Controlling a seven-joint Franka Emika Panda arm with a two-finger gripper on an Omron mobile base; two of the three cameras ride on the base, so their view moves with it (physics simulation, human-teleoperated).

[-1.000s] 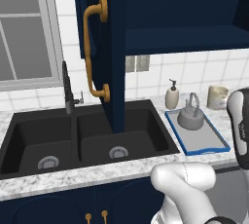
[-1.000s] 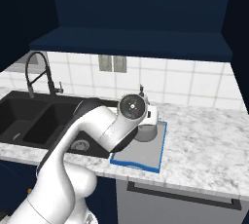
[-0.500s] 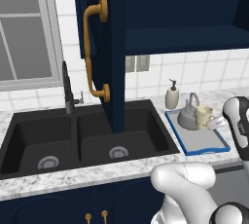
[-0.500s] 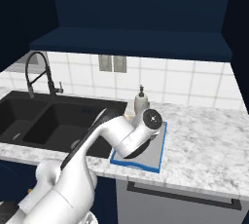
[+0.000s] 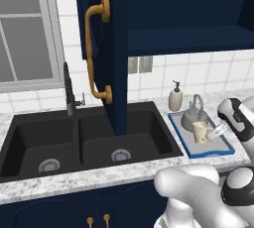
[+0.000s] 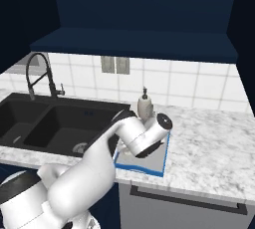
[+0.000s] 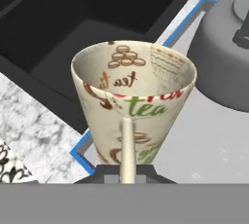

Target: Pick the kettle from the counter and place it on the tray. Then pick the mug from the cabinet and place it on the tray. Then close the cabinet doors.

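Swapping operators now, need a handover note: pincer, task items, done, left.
Pincer: shut on the cream printed mug, held over the blue-rimmed grey tray.
Squat grey metal kettle: already on the tray, beside the mug.
Navy wall cabinet door with golden bar handle: open.
Done: kettle placed, mug fetched.
Left: release mug on tray, close cabinet doors.

Two rear base views converging on tray [image 5: 225,148] and sink [image 6: 30,128]; hand view close above the tray.

Cream mug [image 7: 132,102] w/ tea print, upright over tray [image 5: 218,148], beside kettle [image 5: 192,118]
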